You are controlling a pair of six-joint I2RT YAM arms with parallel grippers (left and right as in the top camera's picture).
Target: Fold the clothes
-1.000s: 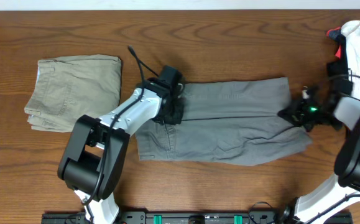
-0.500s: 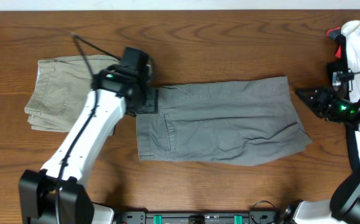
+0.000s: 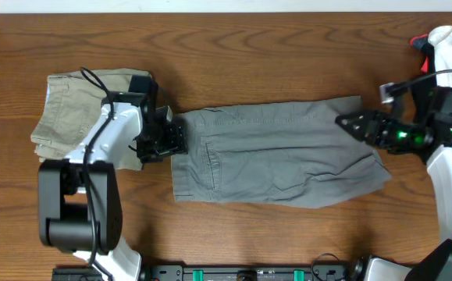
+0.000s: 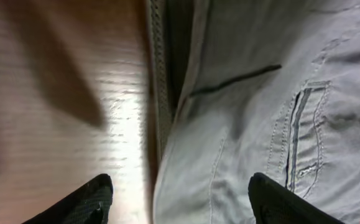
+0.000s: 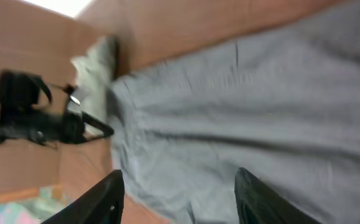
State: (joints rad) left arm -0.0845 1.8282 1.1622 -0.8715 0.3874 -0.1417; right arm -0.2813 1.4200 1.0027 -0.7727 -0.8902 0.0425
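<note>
Medium-grey woven shorts [image 3: 276, 152] lie flat across the middle of the wooden desk [image 3: 288, 47], stretched lengthwise from left to right. The waistband [image 3: 176, 176] forms the left end and the leg hem [image 3: 378, 160] the right, where the lower corner flares outward. The garment appears doubled over, one leg on the other. A stitched welt pocket [image 3: 210, 160] shows near the waistband. Soft creases run through the cloth, and its lower edge slants slightly.
</note>
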